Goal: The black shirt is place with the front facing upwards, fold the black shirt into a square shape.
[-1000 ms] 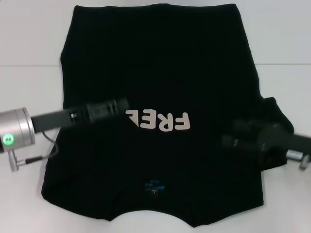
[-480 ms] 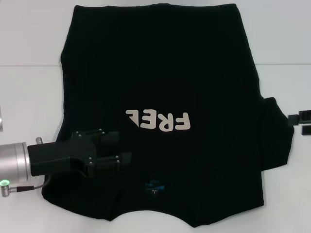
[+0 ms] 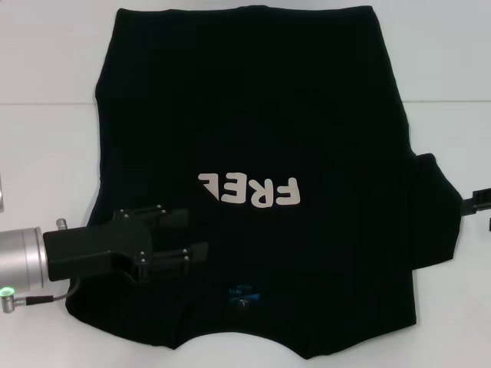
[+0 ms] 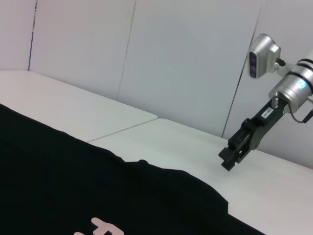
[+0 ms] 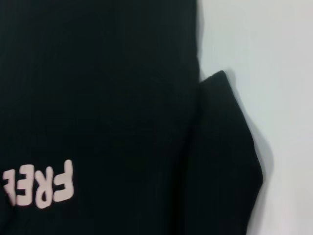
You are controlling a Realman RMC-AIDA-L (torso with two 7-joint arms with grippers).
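The white bench [image 3: 46,146] fills the head view, and the black shirt [image 3: 253,115] lies spread flat across most of it, front up. Its hem runs along the 12 o'clock side and its collar, with the small blue neck label [image 3: 244,294], sits at 6 o'clock, so the off-white chest print [image 3: 249,190] reads upside down. On the 9 o'clock side the edge looks straight, with lettering cut off as though that sleeve and side are already turned in over the front, though this is a judgement. At 3 o'clock the right sleeve [image 3: 436,211] sticks out past the body, unfolded. By my reckoning one side fold is done; the right side and the lengthwise folds that make the square remain.

The left claw [image 3: 198,233] hovers over the shirt's lower left at about 8 o'clock from the print, its two fingers spread apart and pinching nothing. The right claw [image 3: 482,201] sits at the 3 o'clock edge of the bench, just off the sleeve; whether its fingers are parted or pressed together I cannot tell.
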